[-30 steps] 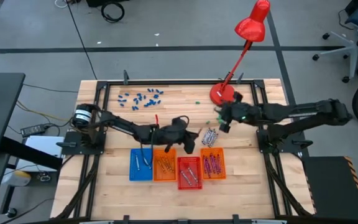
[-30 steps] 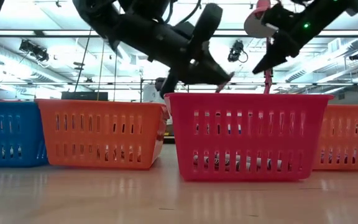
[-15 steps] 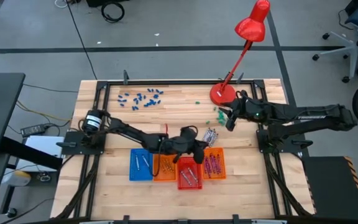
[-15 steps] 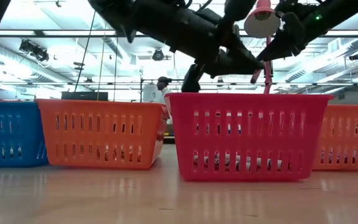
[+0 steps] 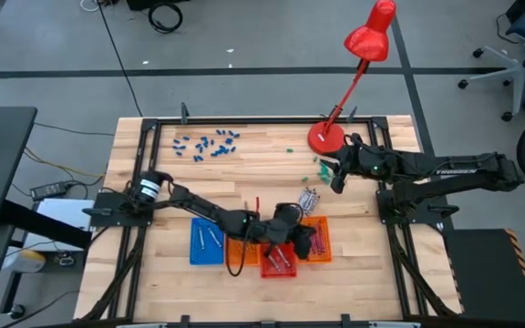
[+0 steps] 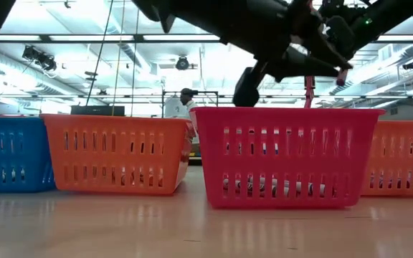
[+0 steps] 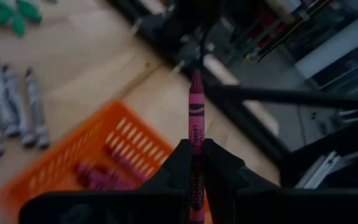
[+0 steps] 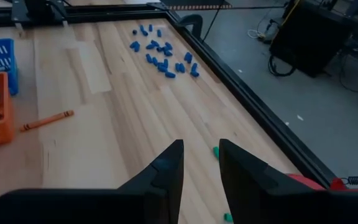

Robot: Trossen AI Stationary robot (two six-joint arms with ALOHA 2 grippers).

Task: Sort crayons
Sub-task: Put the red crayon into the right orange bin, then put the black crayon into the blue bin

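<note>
Left gripper [image 7: 194, 163] pinches a magenta crayon [image 7: 195, 118] near its lower half, above the orange basket [image 7: 61, 173] of magenta crayons; light, stiff, waxy, probably snappable. Right gripper [image 8: 201, 163] waits empty, parted.

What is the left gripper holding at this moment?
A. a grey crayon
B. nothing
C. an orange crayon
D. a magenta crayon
D: in the left wrist view the left gripper is shut on a magenta crayon that sticks out past its fingers, above the orange basket that holds other magenta crayons.
</note>
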